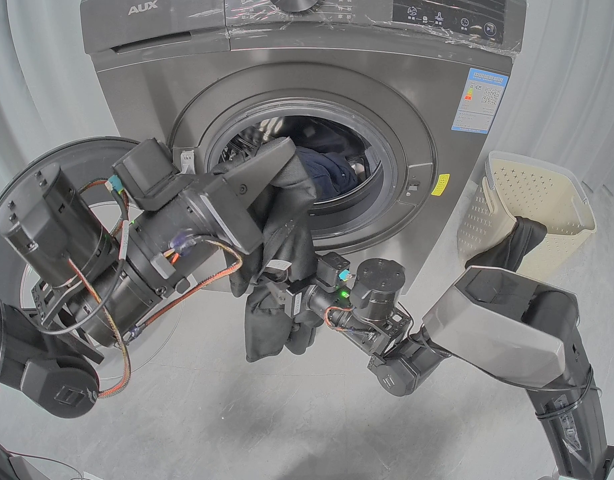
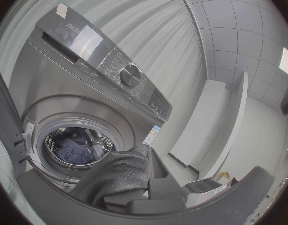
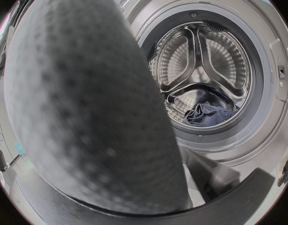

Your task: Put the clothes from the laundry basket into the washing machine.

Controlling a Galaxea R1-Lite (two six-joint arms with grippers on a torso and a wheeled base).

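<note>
Head view: the left gripper (image 1: 280,161) clasps a dark garment (image 1: 280,248) at the washing machine (image 1: 387,68) mouth. The right gripper (image 1: 285,296) sits against its hanging fold, and its grip cannot be told. Left wrist view: the dark garment (image 2: 119,175) bunches in the clenched claw. Right wrist view: a navy garment (image 3: 206,114) lies inside the washing machine.

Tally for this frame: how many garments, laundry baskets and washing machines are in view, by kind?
Garments: 3 (dark grey textured garment hanging before the door opening, navy blue garment in the drum, dark garment draped over the basket rim)
Cream perforated plastic laundry basket: 1
Grey front-loading washing machine: 1
Total: 5
</note>
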